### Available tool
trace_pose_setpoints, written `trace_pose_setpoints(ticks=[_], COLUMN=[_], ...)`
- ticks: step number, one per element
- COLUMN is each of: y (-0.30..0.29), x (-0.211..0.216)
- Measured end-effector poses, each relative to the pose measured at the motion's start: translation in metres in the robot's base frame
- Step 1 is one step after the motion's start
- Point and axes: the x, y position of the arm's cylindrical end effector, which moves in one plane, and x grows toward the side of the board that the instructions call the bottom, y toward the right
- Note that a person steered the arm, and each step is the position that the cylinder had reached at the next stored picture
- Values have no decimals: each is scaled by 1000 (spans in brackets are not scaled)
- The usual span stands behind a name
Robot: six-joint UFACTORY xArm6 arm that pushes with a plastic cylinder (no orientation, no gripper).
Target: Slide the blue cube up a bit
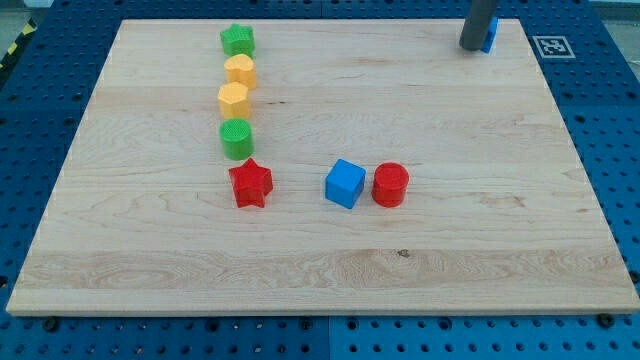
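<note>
Approach step, no contact yet. My tip (473,47) far right, beside small blue piece (489,36); no pincer, only bare rod. Blue cube (345,183) near centre, close beside red cylinder (390,185). Next: bring tip to cube's near side, push farward briefly.

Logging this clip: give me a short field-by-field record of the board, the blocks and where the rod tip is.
surface: wooden board on a blue pegboard
my tip: at the view's top right, far from the centre blocks
beside tip: small blue block, partly hidden behind the rod
target: blue cube, near the centre, untouched
right of target: red cylinder, close beside it
left of target: red star
column above star, bottom to top: green cylinder, yellow block, second yellow block, green block
</note>
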Motion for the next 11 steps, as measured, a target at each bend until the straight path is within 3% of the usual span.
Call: trace_pose_setpoints(ticks=[2, 5, 6, 7, 9, 11], y=[-50, -130, -177, -240, -242, -194], x=[29, 159, 186, 186, 250, 267])
